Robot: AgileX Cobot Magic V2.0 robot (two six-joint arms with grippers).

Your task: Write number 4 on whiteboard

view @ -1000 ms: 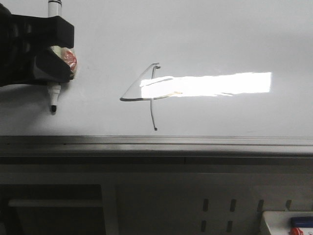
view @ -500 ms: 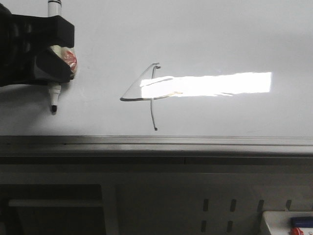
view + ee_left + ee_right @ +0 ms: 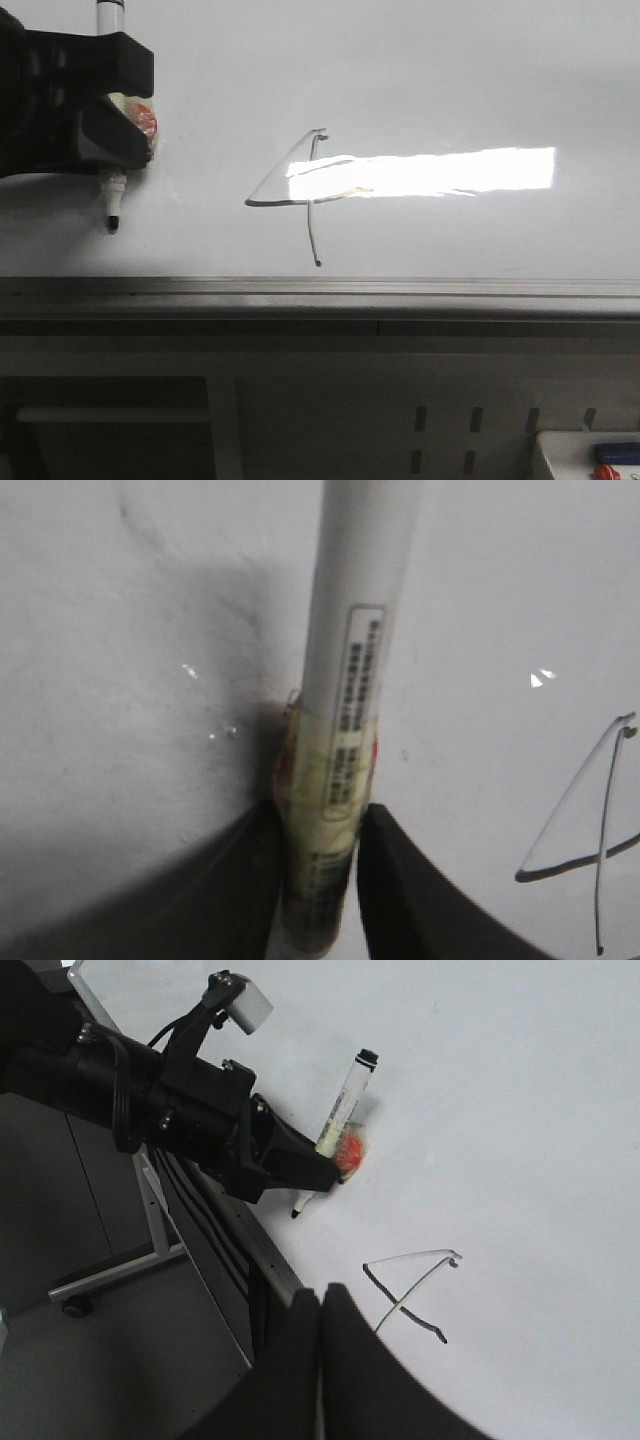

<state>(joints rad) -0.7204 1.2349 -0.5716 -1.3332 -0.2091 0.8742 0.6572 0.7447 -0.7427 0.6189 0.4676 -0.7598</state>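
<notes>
A thin dark number 4 (image 3: 305,195) is drawn on the glossy whiteboard (image 3: 450,70), partly washed out by light glare. It also shows as the number 4 (image 3: 590,850) in the left wrist view and the number 4 (image 3: 410,1295) in the right wrist view. My left gripper (image 3: 120,115) at the far left is shut on a white marker (image 3: 110,200) with its dark tip down near the board. The marker (image 3: 350,680) stands between black fingers (image 3: 410,890). My right gripper (image 3: 320,1305) is shut and empty over the board's edge.
A grey metal edge rail (image 3: 400,292) runs along the whiteboard's near side. Below it is a grey frame with slots (image 3: 470,420). A white box (image 3: 590,455) sits at the lower right. The left arm (image 3: 150,1090) reaches over the board's corner.
</notes>
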